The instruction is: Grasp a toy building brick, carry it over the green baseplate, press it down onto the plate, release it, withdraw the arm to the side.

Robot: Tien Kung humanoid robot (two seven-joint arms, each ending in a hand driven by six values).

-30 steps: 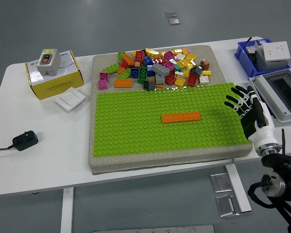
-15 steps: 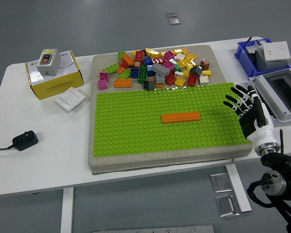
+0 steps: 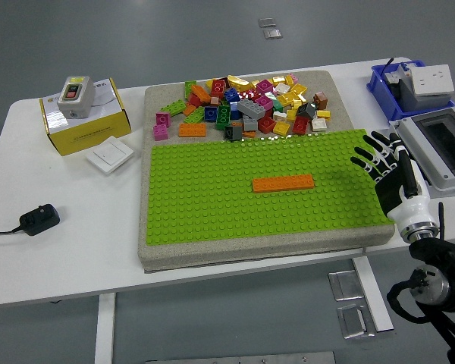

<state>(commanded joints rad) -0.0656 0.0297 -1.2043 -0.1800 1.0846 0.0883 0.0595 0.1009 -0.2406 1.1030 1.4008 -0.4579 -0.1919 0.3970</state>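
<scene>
A long orange brick (image 3: 283,183) lies flat on the green baseplate (image 3: 212,197), right of its middle. Behind the plate, on the grey mat, sits a pile of loose bricks (image 3: 250,106) in many colours. My right hand (image 3: 379,159) hovers at the plate's right edge, fingers spread and holding nothing, well right of the orange brick. The left arm does not show.
A yellow box (image 3: 83,114) with a grey switch on top and a white wall switch (image 3: 111,156) sit at the left. A black plug (image 3: 38,219) lies near the left front. A blue bin (image 3: 409,83) and a grey enclosure (image 3: 444,144) stand at the right.
My right hand has stayed in about the same place, at the plate's right edge. The bricks have not moved.
</scene>
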